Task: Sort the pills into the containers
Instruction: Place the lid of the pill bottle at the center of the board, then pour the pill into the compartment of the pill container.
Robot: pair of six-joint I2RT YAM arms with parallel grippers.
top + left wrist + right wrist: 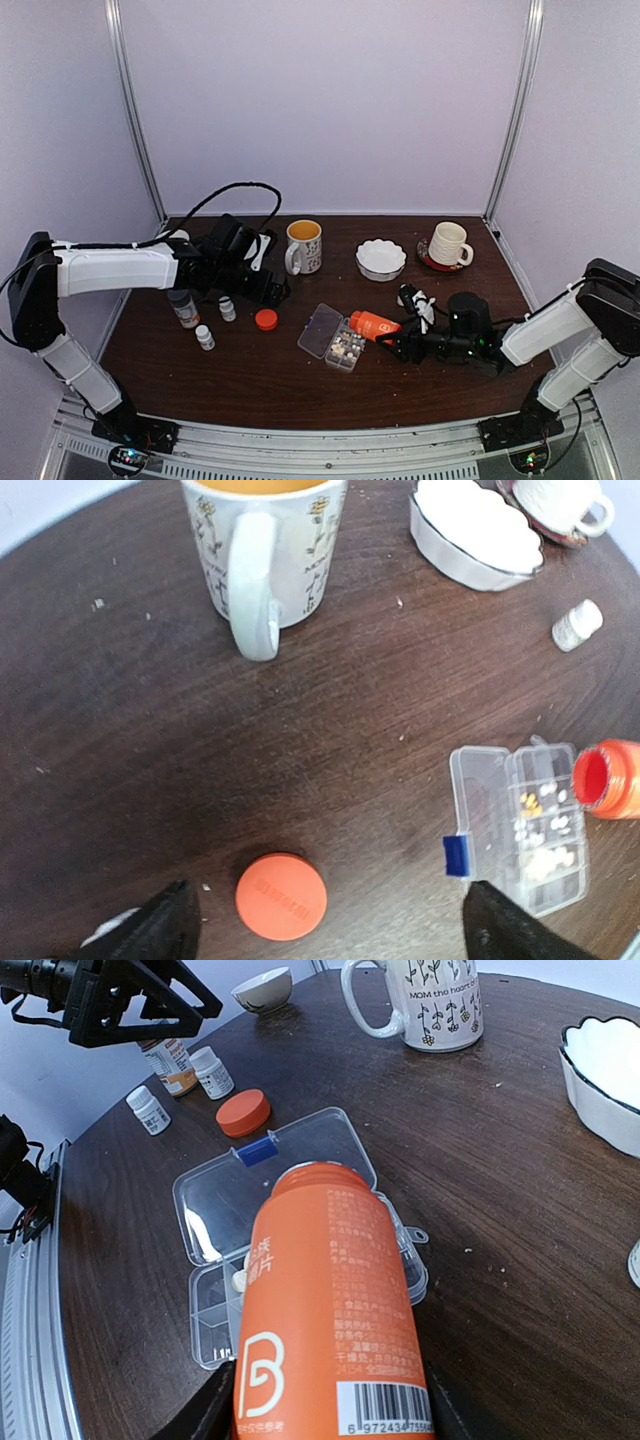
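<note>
Left tool (335, 925) spread wide over a flat round orange plastic cap (281, 896) on the dark wooden worktop (120, 730). Right tool (325, 1415) pinching an open orange plastic bottle (325, 1290), tipped mouth-first over the clear rectangular plastic organizer box (215, 1185), lid open. Tiny whitish and tan pills (545, 830) in its compartments.

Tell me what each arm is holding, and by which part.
Right gripper holds the orange bottle by its bottom end, open mouth at the organizer box. Left gripper holds nothing; its fingers stand open above the orange cap.
</note>
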